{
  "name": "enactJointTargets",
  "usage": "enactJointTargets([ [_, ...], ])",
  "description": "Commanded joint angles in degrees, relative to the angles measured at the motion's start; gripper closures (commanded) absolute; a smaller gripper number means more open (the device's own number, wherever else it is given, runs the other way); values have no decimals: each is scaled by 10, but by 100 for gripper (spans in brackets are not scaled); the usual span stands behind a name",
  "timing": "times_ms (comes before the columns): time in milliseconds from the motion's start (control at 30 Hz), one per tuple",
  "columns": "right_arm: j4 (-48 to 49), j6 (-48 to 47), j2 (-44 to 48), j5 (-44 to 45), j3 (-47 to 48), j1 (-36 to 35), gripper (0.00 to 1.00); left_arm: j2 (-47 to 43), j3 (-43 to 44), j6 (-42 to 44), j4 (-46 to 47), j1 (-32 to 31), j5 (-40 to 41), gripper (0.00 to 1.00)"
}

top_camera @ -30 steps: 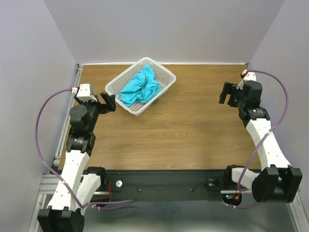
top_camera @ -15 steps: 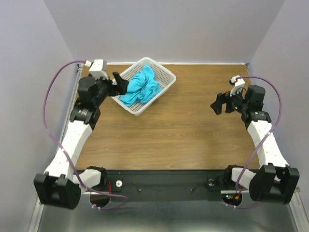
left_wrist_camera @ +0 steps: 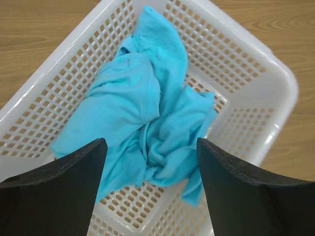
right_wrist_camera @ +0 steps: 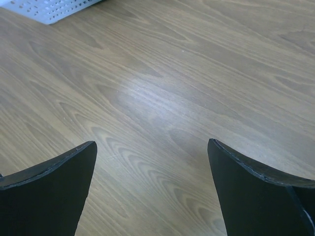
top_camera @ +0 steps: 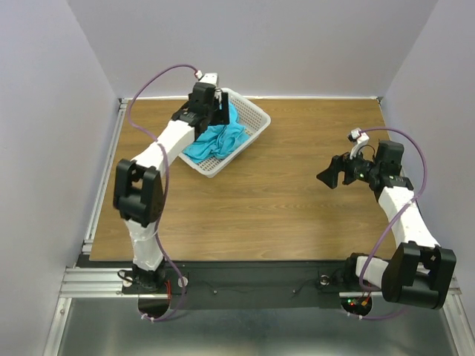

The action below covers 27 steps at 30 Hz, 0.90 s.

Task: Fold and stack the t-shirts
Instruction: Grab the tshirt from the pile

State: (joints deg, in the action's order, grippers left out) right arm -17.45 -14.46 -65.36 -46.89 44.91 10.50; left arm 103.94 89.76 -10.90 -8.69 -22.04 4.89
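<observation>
The turquoise t-shirts [top_camera: 225, 138] lie crumpled in a heap inside the white mesh basket [top_camera: 254, 119] at the back left of the table. My left gripper [top_camera: 211, 113] hangs over the basket's far-left side. In the left wrist view the left gripper [left_wrist_camera: 150, 147] is open, its fingers straddling the bunched t-shirts [left_wrist_camera: 142, 105] from above with nothing between them, and the basket [left_wrist_camera: 278, 78] is seen around the cloth. My right gripper [top_camera: 331, 175] is open over bare wood at the right, far from the shirts. The right wrist view shows the right gripper [right_wrist_camera: 152, 145] holding nothing.
The wooden table [top_camera: 282, 204] spreads between basket and right arm. A corner of the basket [right_wrist_camera: 49, 9] shows at the top left of the right wrist view. Grey walls close in the back and both sides; a metal rail runs along the left edge.
My left arm has swung from the table's left edge up and right until its gripper is over the basket. My right gripper has moved left and nearer, tipping toward the table.
</observation>
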Motion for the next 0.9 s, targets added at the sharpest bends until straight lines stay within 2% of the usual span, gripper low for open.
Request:
enactJointTargets([
  [0, 23, -9, -6, -28, 0, 7, 0, 72, 117, 18, -57, -25, 100, 16],
  [200, 22, -10, -6, -22, 3, 7, 0, 172, 226, 31, -105, -42, 192, 18],
  [333, 22, -10, -6, -21, 3, 7, 0, 225, 288, 40, -131, -43, 212, 21],
  [433, 22, -10, -7, -20, 3, 7, 0, 251, 306, 48, -135, -45, 221, 27],
  [567, 22, -8, -8, -18, 3, 8, 0, 279, 324, 62, -136, -45, 239, 45],
  [733, 22, -9, -7, -20, 3, 8, 0, 295, 336, 70, -141, -46, 233, 45],
  [833, 22, -10, -7, -20, 3, 7, 0, 299, 348, 80, -140, -45, 233, 65],
  [867, 22, -10, -6, -20, 2, 7, 0, 297, 351, 81, -136, -46, 235, 94],
])
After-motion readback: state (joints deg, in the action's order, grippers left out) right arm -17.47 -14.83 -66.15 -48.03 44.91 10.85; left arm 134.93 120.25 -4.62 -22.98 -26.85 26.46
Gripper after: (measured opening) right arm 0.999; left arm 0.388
